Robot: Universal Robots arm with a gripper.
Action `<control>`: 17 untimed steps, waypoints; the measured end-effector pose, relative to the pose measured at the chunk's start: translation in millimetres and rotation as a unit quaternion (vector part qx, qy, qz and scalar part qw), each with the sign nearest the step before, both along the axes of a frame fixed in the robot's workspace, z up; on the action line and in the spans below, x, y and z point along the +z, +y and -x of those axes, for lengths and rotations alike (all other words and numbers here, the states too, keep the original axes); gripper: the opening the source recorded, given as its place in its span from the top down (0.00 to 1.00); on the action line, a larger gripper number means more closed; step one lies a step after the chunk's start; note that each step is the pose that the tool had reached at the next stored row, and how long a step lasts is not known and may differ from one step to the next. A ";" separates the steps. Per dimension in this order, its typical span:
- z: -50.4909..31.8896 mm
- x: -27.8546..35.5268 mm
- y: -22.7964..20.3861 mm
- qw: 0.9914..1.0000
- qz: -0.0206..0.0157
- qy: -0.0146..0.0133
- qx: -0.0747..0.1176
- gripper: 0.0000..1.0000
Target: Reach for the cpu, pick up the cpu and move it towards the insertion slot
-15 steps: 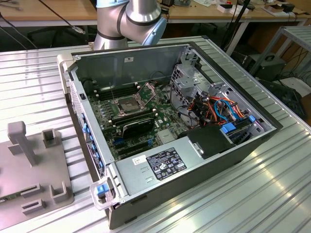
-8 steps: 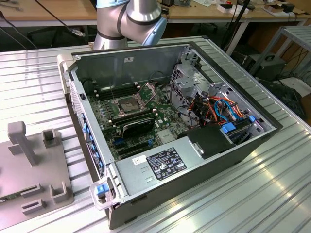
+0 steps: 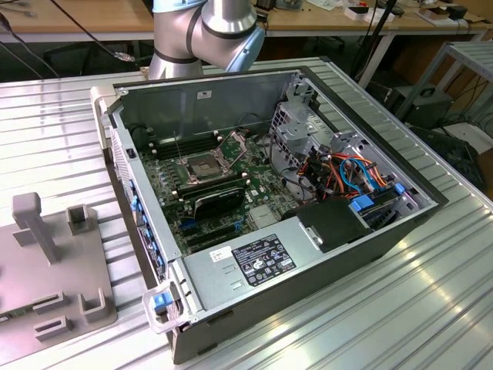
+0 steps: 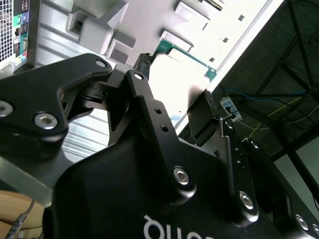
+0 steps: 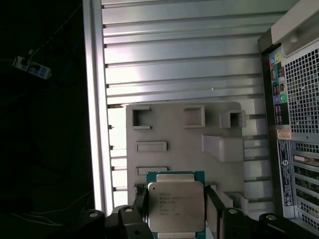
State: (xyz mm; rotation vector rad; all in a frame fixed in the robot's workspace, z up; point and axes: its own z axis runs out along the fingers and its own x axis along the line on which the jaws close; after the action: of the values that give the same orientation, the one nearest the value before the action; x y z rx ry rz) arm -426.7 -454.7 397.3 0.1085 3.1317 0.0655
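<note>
Between the two black fingers of the gripper, the cpu sits lid-up in the first wrist view. One finger bears against each of two opposite edges, so the gripper is clamped on it. The green board rim projects past the metal lid on the side facing away from the gripper body. Beyond the cpu lies a grey fixture plate with raised pockets, resting on the ribbed metal table; the cpu appears raised off this plate. The table edge runs along one side of the plate, with dark open space past it. The perforated rear panel of the computer case stands on the opposite side, apart from the plate. In the exterior view the case lies with its side open upward. The insertion slot sits on the motherboard, with a black finned block just beside it and a metal drive cage toward the exterior view's right. The arm rises behind the case's far wall.
</note>
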 end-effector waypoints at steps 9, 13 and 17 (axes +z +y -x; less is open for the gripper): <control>-0.9 -0.1 0.0 1.000 0.000 0.000 0.000 0.45; -1.5 -0.1 0.0 1.000 0.000 0.000 0.000 0.45; -3.1 0.0 -0.1 1.000 0.000 0.001 0.000 0.45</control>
State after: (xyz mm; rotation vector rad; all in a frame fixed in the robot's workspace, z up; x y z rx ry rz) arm -423.6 -454.7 397.2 0.1082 3.1328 0.0653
